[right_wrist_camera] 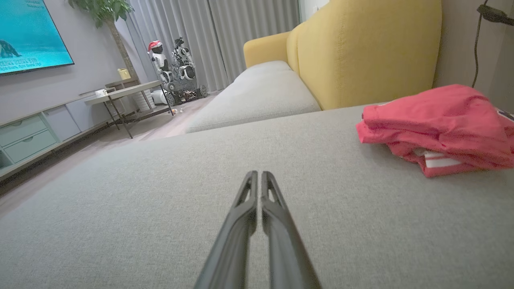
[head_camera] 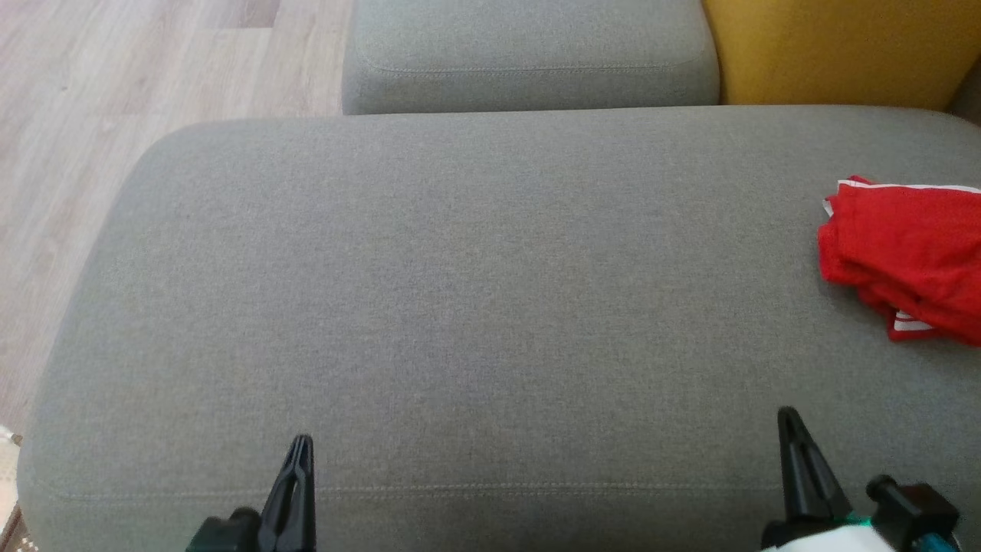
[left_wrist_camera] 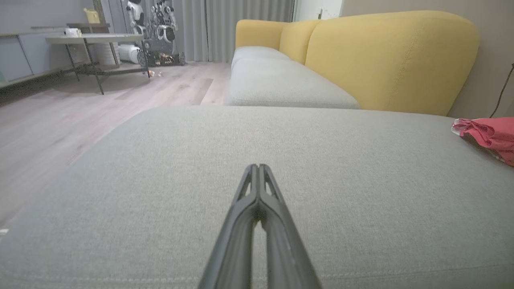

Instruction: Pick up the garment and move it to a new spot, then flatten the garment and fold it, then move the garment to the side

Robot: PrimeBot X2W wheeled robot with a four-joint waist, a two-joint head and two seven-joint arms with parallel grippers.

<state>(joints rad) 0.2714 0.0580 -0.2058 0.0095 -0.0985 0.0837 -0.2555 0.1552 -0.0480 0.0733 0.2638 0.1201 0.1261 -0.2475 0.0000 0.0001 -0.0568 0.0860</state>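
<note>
Head view: the red garment [head_camera: 904, 245] lies bunched at the grey sofa cushion's [head_camera: 490, 307] right edge, well apart from the left end effector [head_camera: 300, 445] and the right end effector [head_camera: 789, 418].
Left wrist view: the left end effector [left_wrist_camera: 258, 166] is clenched, empty.
Right wrist view: the right end effector [right_wrist_camera: 257, 173] is clenched, empty, with the garment [right_wrist_camera: 437, 116] ahead to its right.

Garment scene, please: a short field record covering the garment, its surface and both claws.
garment: red, white trim, bunched in layers, untouched
surface: grey cushion, garment at its right side
left claw: shut, empty, near front edge
right claw: shut, empty, apart from garment
</note>
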